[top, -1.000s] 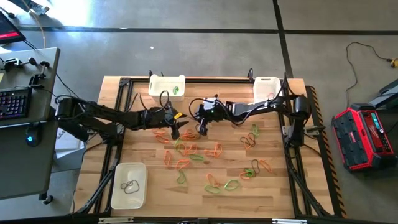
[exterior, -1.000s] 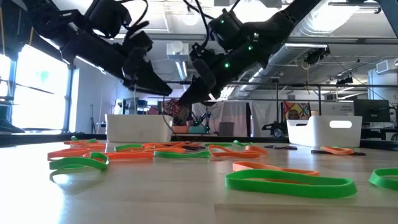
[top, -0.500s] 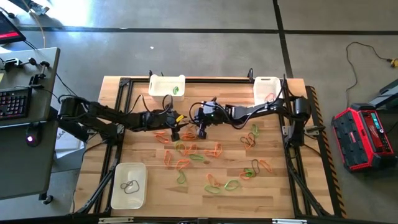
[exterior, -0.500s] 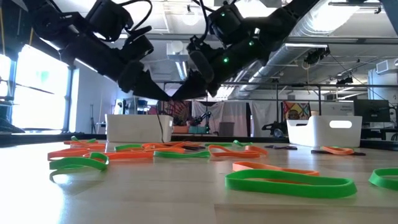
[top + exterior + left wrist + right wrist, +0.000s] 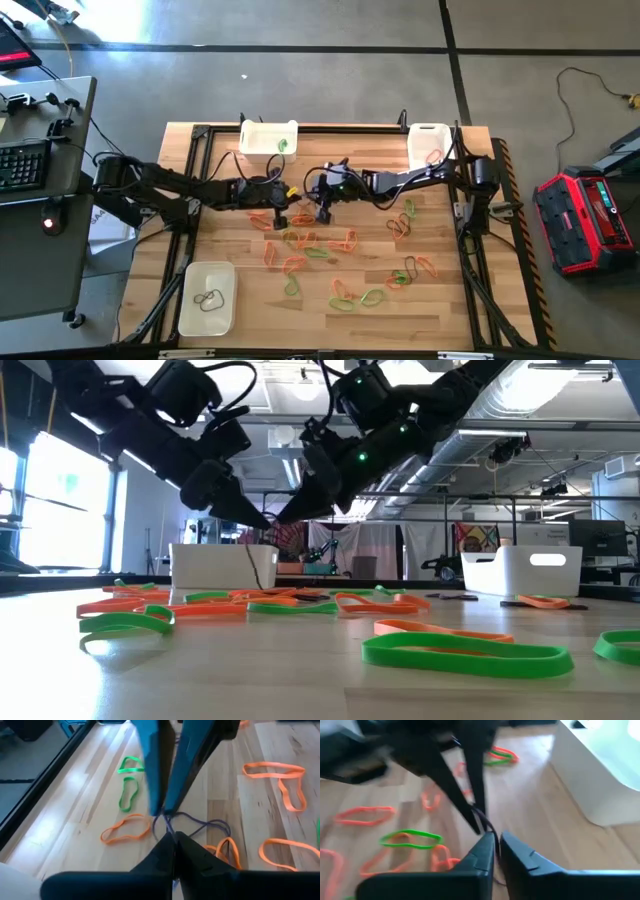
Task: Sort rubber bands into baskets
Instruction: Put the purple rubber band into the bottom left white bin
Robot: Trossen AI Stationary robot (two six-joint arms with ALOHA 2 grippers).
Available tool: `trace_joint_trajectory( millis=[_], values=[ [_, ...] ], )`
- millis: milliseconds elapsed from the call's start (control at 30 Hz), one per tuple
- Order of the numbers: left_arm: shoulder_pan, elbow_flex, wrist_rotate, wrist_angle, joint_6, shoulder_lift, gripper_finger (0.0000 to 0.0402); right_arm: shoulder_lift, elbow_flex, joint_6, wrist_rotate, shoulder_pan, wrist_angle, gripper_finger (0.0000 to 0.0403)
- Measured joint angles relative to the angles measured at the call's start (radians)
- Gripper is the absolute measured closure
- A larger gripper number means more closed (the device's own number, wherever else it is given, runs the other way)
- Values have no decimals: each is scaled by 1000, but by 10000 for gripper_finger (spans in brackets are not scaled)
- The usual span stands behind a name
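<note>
Three white baskets sit on the table (image 5: 500,300), and I take my bearings from the one with a green loop in it, the green basket (image 5: 268,137).

Both arms meet over the boards just in front of that basket, a little toward the orange basket (image 5: 428,143) at the other back corner. My left gripper (image 5: 282,213) comes in from the basket's left. Its fingers are pressed together in the left wrist view, with a thin dark band (image 5: 200,823) coming out from their tips and draping in a loose loop toward the wood. The right gripper (image 5: 323,212) reaches in from the orange basket's side and points its tips at the same spot. Its fingers are drawn in to a narrow slit, and the same dark strand (image 5: 484,820) runs right up to them, so I read both as pinched on that one band, nose to nose.

From table height the two sets of tips hang above the surface, almost touching each other, in front of the green basket's wall.

The loose bands (image 5: 310,245), green and orange, lie scattered farther out from the green basket, beneath and beyond the grippers. The third basket (image 5: 207,297), at the near corner well away from it, holds a dark loop.
</note>
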Motion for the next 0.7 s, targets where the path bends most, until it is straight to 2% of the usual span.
trace_joint_trajectory(
  millis=[133,233,300,433,500,600,700],
  values=[
    [3,57,-3,-94,17,0,401,0,0,6,87,14,-8,306],
    [3,96,2,-180,27,-8,401,-13,0,8,88,22,-25,265],
    [3,117,15,-223,33,-24,401,-40,0,7,88,27,-55,257],
    [1,153,79,-314,33,-87,401,-101,0,2,138,28,-172,288],
    [-3,176,105,-372,29,-126,401,-123,-2,0,177,20,-219,322],
    [-24,221,108,-486,21,-182,401,-145,-36,0,174,-3,-217,383],
    [-57,274,116,-618,3,-228,401,-146,-79,8,144,-21,-163,390]
  ],
)
